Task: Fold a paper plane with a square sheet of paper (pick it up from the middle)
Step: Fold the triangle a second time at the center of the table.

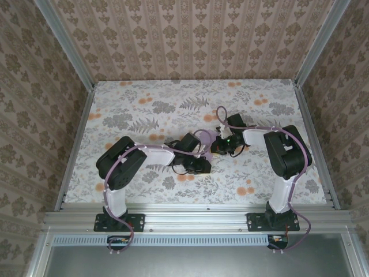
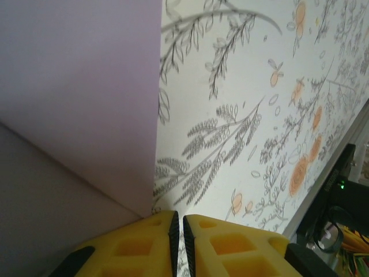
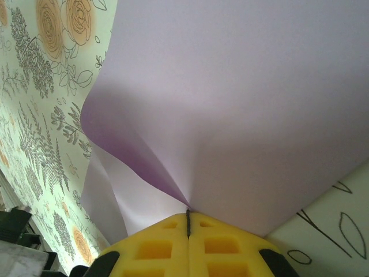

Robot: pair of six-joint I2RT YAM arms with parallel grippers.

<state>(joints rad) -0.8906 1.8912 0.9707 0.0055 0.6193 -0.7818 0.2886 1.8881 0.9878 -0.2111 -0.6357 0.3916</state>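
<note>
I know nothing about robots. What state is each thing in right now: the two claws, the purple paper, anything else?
Right gripper: shut, pinching the paper.
Left gripper: fingers nearly together with a thin gap; grip unclear.
Paper: bent and creased, puckered at the pinch, not flat.
Green lamp: lit.

No legible writing.
The table (image 1: pixel 277 109) carries only a grey-and-orange floral print and the square sheet of paper (image 3: pixel 242 86) is plain lavender; neither bears letters, numbers or brand marks.
</note>
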